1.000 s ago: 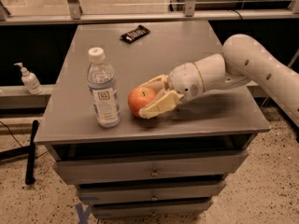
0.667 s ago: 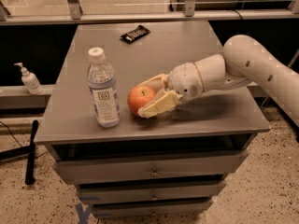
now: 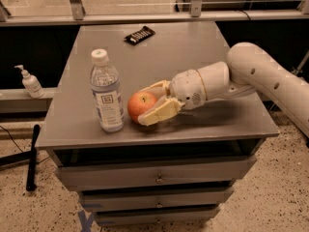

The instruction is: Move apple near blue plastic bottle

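I see one apple [image 3: 140, 105] on the front part of the grey worktop [image 3: 193, 52], just beside the one blue plastic bottle [image 3: 106, 94], on its right; whether the two touch I cannot tell. The apple's right side is hidden by the gripper [image 3: 146, 106], and I cannot make out its stem, so I cannot say which way it points. It is round, with no clear long axis. The gripper comes from the right, and its two pale fingers [image 3: 158, 114] are opening around the apple, one behind it and one in front. The bottle stands upright with its white cap on top and its label toward me. At the far edge lies one dark wrapped bar [image 3: 140, 35]. The arm [image 3: 270, 79] is cut off at the right border.
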`<state>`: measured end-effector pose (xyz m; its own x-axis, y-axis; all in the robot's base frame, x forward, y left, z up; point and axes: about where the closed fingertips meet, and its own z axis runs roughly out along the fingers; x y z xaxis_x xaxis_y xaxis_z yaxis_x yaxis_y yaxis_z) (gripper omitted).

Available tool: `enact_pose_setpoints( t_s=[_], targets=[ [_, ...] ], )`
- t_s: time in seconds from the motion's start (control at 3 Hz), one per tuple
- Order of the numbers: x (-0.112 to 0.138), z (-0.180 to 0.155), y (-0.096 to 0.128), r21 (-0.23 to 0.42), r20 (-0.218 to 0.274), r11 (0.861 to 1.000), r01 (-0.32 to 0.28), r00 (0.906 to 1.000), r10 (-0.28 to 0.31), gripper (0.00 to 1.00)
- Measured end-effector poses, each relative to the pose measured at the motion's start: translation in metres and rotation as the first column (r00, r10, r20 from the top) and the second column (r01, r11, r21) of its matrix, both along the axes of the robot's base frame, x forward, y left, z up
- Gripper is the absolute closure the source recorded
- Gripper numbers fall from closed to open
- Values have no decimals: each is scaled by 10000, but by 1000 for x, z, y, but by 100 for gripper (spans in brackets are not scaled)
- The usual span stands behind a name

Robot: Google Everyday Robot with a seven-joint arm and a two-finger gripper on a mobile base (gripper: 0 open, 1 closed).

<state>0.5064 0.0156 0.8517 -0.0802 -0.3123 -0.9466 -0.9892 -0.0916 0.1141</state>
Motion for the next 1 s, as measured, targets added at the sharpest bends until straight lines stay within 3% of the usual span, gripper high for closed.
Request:
enact_pose_setpoints(
  t_s=[0.33, 0.67, 1.0],
  targets=[
    [-4, -1, 3, 75, -93, 10000, 26, 10000, -26, 13],
    [-4, -1, 2, 103, -100, 9999, 109, 9999, -108, 0],
    [0, 5, -11, -96, 82, 9997, 224, 9997, -223, 0]
  ],
)
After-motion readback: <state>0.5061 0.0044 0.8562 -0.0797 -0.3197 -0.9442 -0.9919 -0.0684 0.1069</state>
